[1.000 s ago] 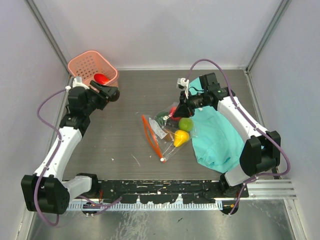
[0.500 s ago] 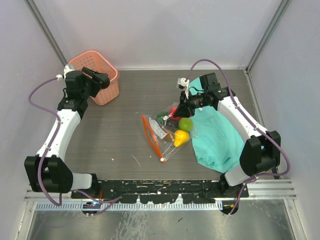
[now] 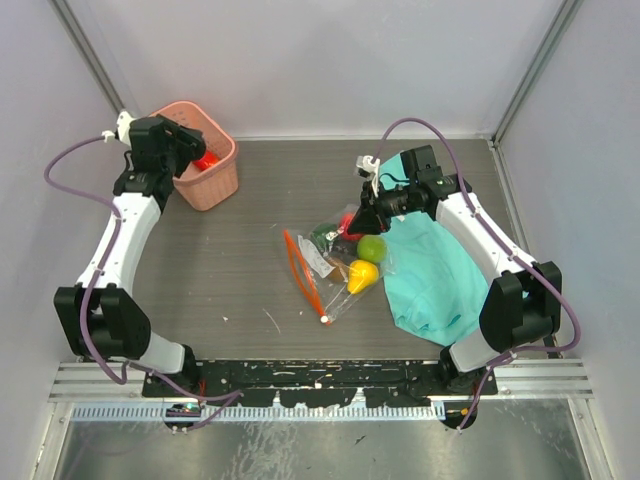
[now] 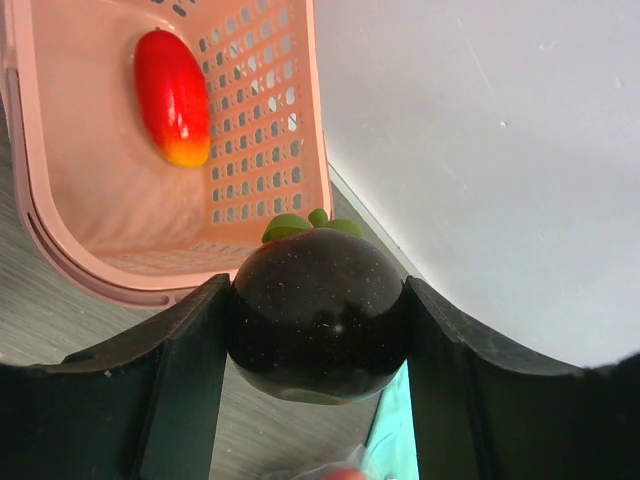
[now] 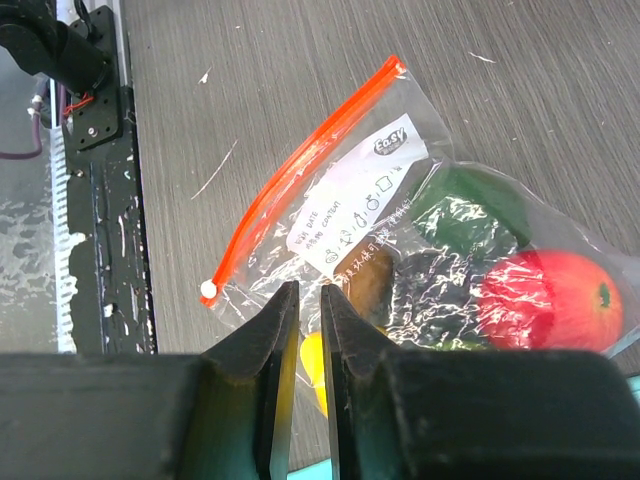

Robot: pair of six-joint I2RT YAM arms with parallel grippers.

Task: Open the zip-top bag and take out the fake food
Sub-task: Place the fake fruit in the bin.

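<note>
**Bag open, one piece in the basket, one in hand, most of the load yet to lift**

Top external. Find the zip-top bag (image 3: pixel 335 265) lying in the middle of the surface (image 3: pixel 250 205), just beside the teal cloth (image 3: pixel 435 285). Note the red-orange strip (image 3: pixel 300 270) bowed away from the contents, with the slider (image 3: pixel 324 320) at the near end; read that as open. Count among the fake food (image 3: pixel 371 248) inside it a green piece, a yellow one, something red and something dark. Place the left fingers (image 3: pixel 190 152) well apart from the bag, at the back-left corner over the pink basket (image 3: pixel 215 182). Place the right fingers (image 3: pixel 362 222) at the bag's far edge.

Left wrist. See the fingers pinching a round dark fruit (image 4: pixel 318 312) with green leaves on top, at the basket rim, not yet let go. Spot one red-to-orange piece (image 4: pixel 172 95) lying on the basket floor.

Right wrist. See the fingers (image 5: pixel 272 350) drawn almost together, slim gap only, well above the clear film near the label (image 5: pixel 355 195). Judge no pinch on the bag, and cannot make out the film between them. Make out a red fruit, a green piece, a brownish one and a yellow one under the plastic.

Tally. Mark the opening as done: one piece in the basket, one held at the basket, several left inside the bag.
</note>
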